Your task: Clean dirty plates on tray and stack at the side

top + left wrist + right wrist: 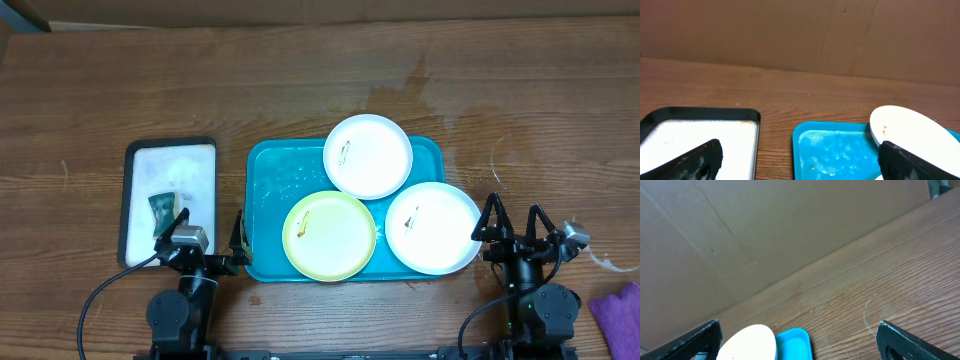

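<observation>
Three plates (367, 155) on the tray (272, 188), smaller tray (170, 160) to its left holding a sponge (162, 208), cloth (620, 310) far right

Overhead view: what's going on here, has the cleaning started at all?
Nothing is being handled. On the teal tray lie three smeared plates: a white plate at the back, a yellow-green plate in front, and a second white plate hanging over the right rim. The left gripper and right gripper sit at the table's near edge, open and empty. A green sponge-like object sits in the white tray on the left; a purple cloth lies at far right.
</observation>
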